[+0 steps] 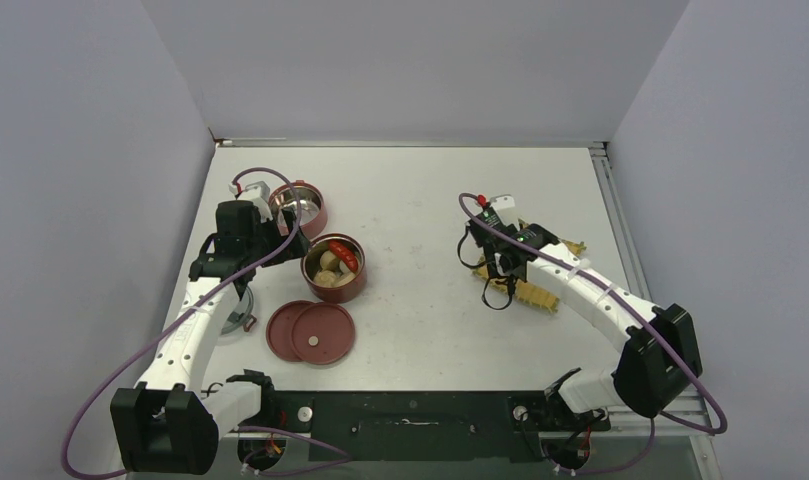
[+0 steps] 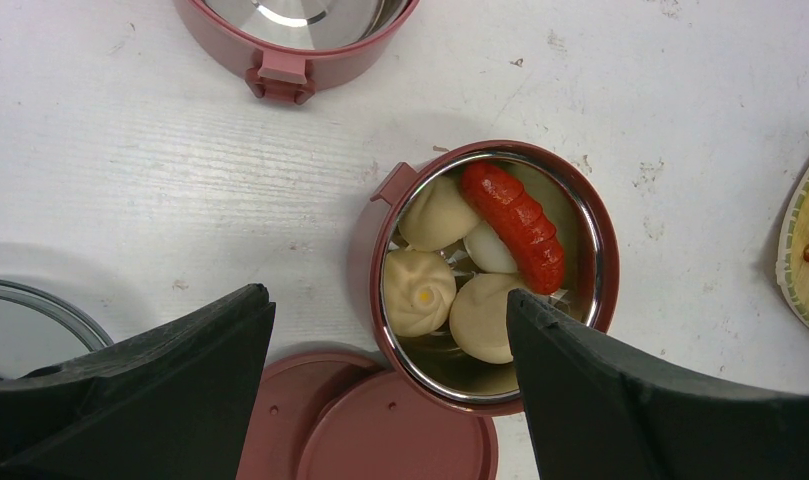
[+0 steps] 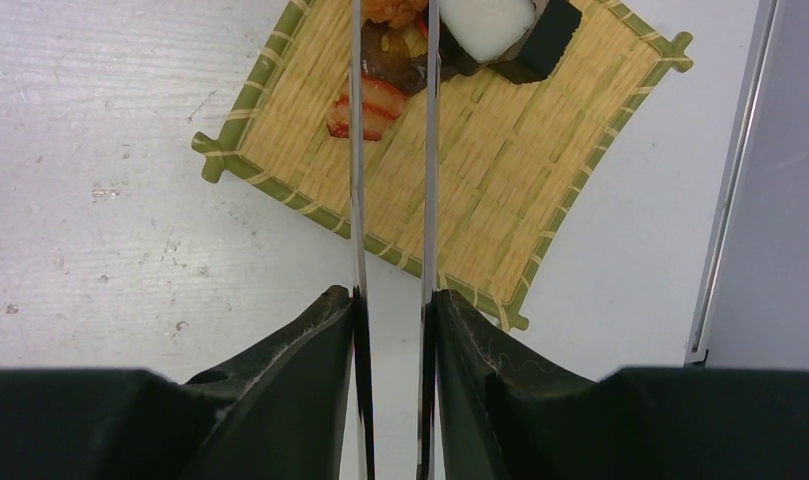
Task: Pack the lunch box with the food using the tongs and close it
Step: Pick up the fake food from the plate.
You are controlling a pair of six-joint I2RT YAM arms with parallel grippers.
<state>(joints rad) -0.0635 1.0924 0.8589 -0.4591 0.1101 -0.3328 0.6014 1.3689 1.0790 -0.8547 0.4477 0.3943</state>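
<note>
On the left side of the worktop, the left end effector is being held with its fingers wide apart, gripping nothing, above the filled bowl of the lunch box. Four cream balls and one red sausage piece are being carried in that bowl. The empty bowl is standing just behind it, apart from it, and the two lids are lying overlapped beside it on the near side. On the right side, the tongs are being clamped between the fingers of the right end effector, their two arms pressed to a narrow gap. They are being pointed over the woven mat, towards the remaining food at its far corner. Their tips are being cut off by the frame edge, so whether a piece is being pinched cannot be told.
</note>
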